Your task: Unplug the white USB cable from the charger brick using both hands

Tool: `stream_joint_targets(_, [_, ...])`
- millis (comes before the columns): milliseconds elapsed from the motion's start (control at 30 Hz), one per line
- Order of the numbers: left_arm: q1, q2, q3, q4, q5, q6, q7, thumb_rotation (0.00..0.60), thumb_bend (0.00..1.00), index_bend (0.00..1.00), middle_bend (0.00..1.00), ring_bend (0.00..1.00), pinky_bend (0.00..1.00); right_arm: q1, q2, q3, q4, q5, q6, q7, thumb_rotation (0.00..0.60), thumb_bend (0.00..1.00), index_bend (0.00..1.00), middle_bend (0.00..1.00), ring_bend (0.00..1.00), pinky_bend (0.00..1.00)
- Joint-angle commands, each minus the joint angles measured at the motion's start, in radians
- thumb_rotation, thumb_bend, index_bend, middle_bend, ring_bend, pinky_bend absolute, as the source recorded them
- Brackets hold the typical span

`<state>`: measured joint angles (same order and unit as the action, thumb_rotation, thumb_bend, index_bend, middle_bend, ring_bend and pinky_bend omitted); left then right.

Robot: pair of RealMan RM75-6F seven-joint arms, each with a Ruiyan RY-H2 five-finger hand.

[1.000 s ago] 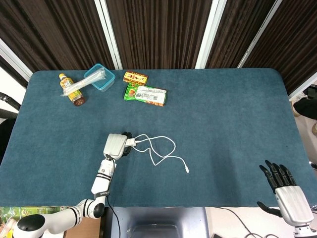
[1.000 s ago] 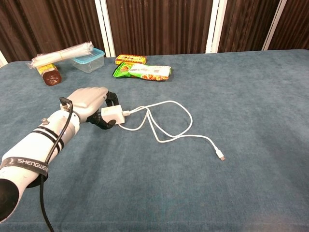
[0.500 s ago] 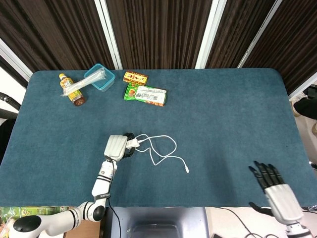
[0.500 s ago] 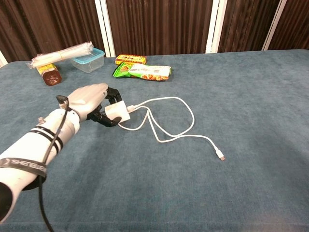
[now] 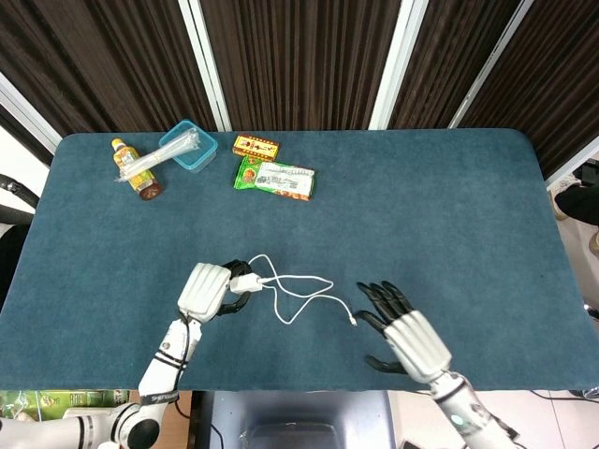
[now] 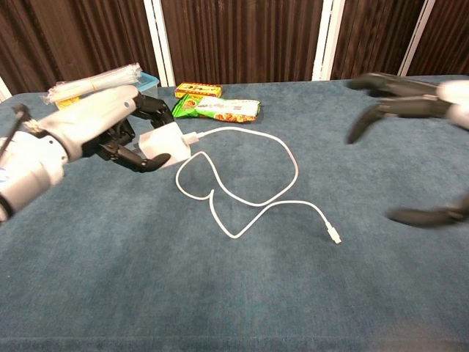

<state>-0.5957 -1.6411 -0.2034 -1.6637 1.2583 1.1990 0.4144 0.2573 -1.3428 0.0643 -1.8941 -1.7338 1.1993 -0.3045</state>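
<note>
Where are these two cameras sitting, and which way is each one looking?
Head view: high above the near table edge, looking almost straight down at the blue table; both forearms and hands show.
Chest view: lower, facing forward across the table toward the dark curtain; the left hand looms large, the right hand is blurred.
Shared: the left hand holding the charger brick, the white USB cable, the open right hand, and snack packets at the far side.

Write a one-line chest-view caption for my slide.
Left hand holds white charger brick, white USB cable attached; right hand open.
</note>
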Motion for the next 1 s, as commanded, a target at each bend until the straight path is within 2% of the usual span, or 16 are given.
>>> stream_joint_targets(33, [0.023,0.045,0.026,-0.065,0.010,0.019,0.022,0.600,0.65,0.73,0.78,1.00,1.00,0.087,-0.127,0.091,-0.041,0.139,-0.100,-0.144,0.600,0.36,0.47,0.03,0.00,0.00])
stream_joint_targets(233, [0.033,0.064,0.039,-0.095,0.015,0.030,0.030,0.600,0.65,0.73,0.78,1.00,1.00,0.164,-0.261,0.173,-0.029,0.274,-0.114,-0.305,0.600,0.39,0.50,0.04,0.00,0.00])
stream_joint_targets(433, [0.041,0.079,0.058,-0.115,0.029,0.035,0.031,0.600,0.65,0.73,0.78,1.00,1.00,0.234,-0.343,0.254,0.004,0.375,-0.093,-0.379,0.600,0.43,0.54,0.06,0.00,0.00])
stream_joint_targets(533, [0.044,0.085,0.069,-0.132,0.039,0.036,0.037,0.600,0.65,0.73,0.78,1.00,1.00,0.272,-0.380,0.278,0.020,0.438,-0.099,-0.398,0.600,0.44,0.55,0.07,0.00,0.00])
stream_joint_targets(733, [0.042,0.078,0.074,-0.143,0.051,0.044,0.065,0.600,0.66,0.73,0.78,1.00,1.00,0.328,-0.438,0.270,0.038,0.529,-0.095,-0.445,0.600,0.44,0.57,0.07,0.00,0.00])
stream_joint_targets(1000, [0.044,0.071,0.079,-0.160,0.052,0.051,0.095,0.600,0.65,0.73,0.78,1.00,1.00,0.376,-0.498,0.252,0.078,0.575,-0.060,-0.480,0.600,0.45,0.59,0.08,0.00,0.00])
